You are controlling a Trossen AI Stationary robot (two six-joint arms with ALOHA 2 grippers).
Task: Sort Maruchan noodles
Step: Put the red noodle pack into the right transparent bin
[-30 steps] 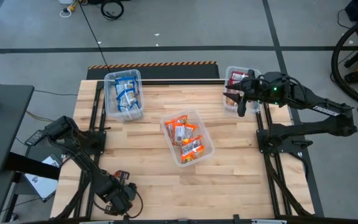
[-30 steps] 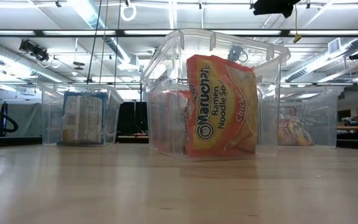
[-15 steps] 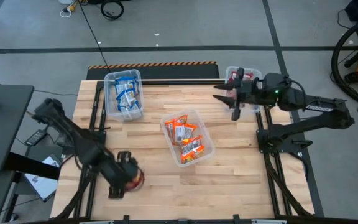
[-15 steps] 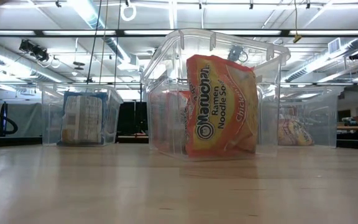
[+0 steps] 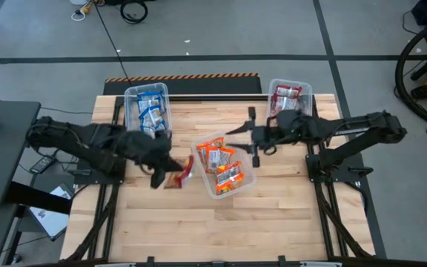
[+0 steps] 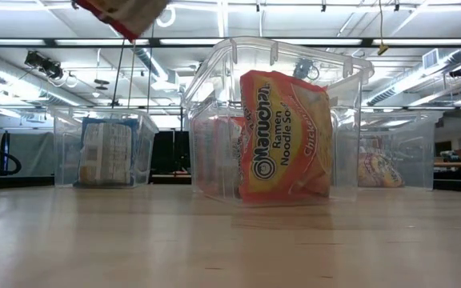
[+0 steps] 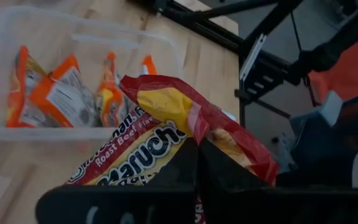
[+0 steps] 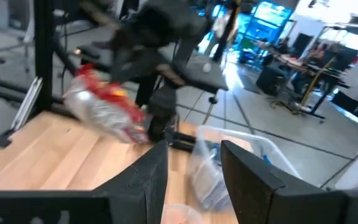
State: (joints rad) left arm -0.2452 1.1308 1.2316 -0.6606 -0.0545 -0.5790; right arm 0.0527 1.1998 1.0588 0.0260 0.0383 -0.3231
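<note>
My left gripper [image 5: 167,172] is shut on a dark red Maruchan packet [image 5: 182,172] above the table, just left of the centre bin [image 5: 245,178] of orange packets [image 5: 221,159]. The low view shows the red packet [image 6: 122,12] high up. In the left wrist view the gripper [image 7: 197,163] has the red packet [image 7: 166,118] in front of it. My right gripper [image 5: 245,137] is open and hovers by the centre bin's far right corner, holding nothing; its wrist view [image 8: 194,165] looks toward the left arm and the red packet [image 8: 104,112]. My left gripper pinches the dark red packet between its two fingers at the printed face near one edge [image 7: 143,169]. The fingers come slanting down from the table's left. The packet sticks out beyond the fingertips toward the centre bin, lifted clear of the table and crumpled at the hold.
A bin of blue packets [image 5: 147,111] stands at the far left. A bin of dark red packets [image 5: 288,99] stands at the far right corner. The centre bin [image 6: 278,120] shows an orange packet [image 6: 282,136] leaning on its near wall. Bare wood lies along the near edge [image 5: 199,230].
My left arm has swung from the table's near left corner up and toward the centre, carrying the red packet lifted clear. My right gripper has moved from over the far right bin toward the table's left, to beside the centre bin.
</note>
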